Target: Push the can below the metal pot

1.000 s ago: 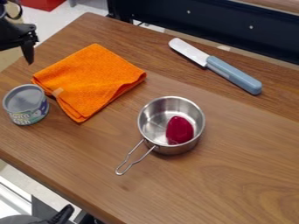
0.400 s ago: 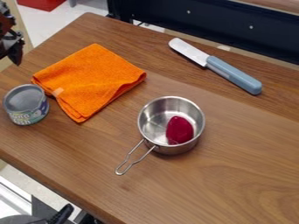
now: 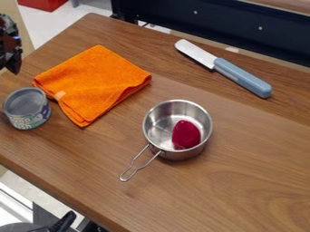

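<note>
- The can is seen upright at the left edge of the frame, on the wooden table, well apart from the metal pot.
- The gripper is held above the can in the picture, at the upper left, partly cut off by the frame; whether it is clenched or released cannot be told.
- An orange cloth, folded, is spread just beside the can, up and to its right.
- The metal pot is set right of centre, its wire handle pointed to the lower left.
- A dark red object is held inside the pot.
- A knife is laid slantwise at the upper right, its blue handle turned toward the right edge.
</note>
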Controlling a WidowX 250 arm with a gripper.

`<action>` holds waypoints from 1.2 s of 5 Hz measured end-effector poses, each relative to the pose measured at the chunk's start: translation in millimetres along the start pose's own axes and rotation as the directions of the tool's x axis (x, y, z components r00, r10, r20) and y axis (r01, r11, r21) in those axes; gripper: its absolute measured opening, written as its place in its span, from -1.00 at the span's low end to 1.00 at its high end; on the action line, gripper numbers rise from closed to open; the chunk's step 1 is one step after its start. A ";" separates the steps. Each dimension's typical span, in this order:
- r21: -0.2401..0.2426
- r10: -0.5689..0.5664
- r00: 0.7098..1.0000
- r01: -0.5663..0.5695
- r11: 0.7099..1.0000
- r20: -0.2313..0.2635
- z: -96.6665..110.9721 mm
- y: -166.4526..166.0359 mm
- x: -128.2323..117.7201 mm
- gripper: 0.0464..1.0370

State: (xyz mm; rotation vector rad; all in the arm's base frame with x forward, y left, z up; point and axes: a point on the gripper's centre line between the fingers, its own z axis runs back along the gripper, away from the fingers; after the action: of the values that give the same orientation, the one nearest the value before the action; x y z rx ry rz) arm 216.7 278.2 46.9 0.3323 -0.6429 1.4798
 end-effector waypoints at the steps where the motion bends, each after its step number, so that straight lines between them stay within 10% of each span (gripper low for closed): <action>1: 0.029 -0.055 0.996 0.058 0.998 -0.070 -1.9 4.3 -10.0 0.91; 3: -0.012 -0.068 0.949 0.068 0.998 -0.307 3.4 7.4 -43.1 0.91; 6: -0.011 -0.131 0.910 0.138 0.990 -0.394 35.8 22.3 -92.0 0.91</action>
State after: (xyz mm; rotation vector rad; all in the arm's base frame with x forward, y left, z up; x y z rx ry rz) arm 190.9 184.9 17.6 0.0815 -0.2765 1.3674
